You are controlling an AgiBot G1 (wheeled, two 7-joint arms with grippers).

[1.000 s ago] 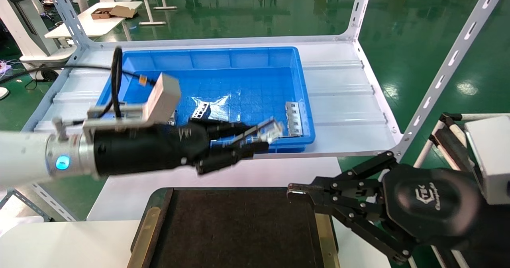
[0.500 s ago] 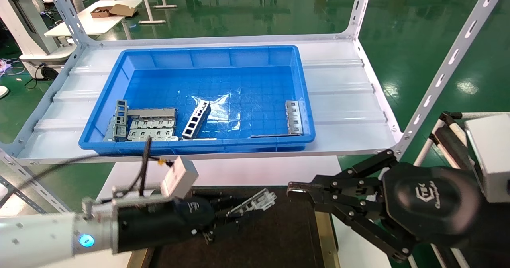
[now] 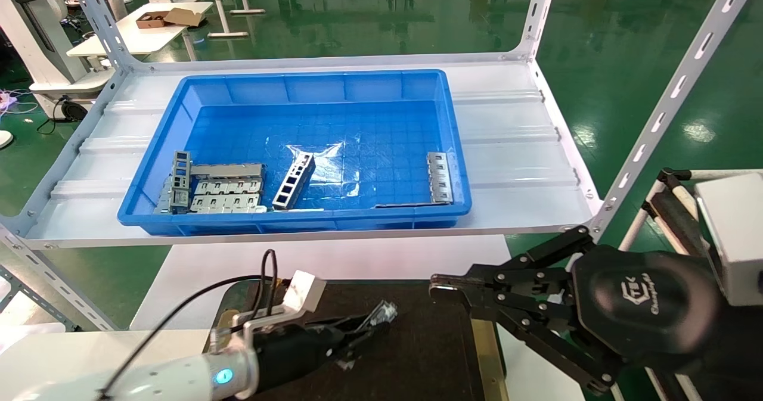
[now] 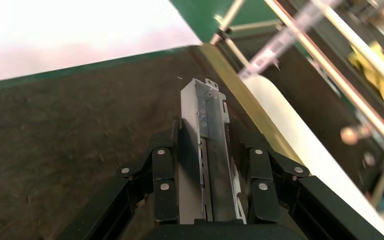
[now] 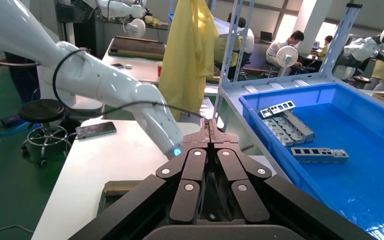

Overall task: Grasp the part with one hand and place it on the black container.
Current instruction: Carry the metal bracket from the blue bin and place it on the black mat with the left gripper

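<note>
My left gripper is shut on the part, a narrow grey metal rail with raised side edges. It holds the rail low over the black container, near that tray's middle. In the left wrist view the rail lies lengthwise between the black linkage fingers, its free end jutting out over the dark tray surface. I cannot tell whether the rail touches the tray. My right gripper is shut and empty, parked over the tray's right brass strip.
A deep blue bin stands on the white shelf behind the tray. It holds several grey metal strips at the front left, one windowed strip and one at the right. Slotted shelf posts rise at the right.
My left arm has carried the rail almost straight down in front of the bin, to low over the black tray. The right arm has not moved.
</note>
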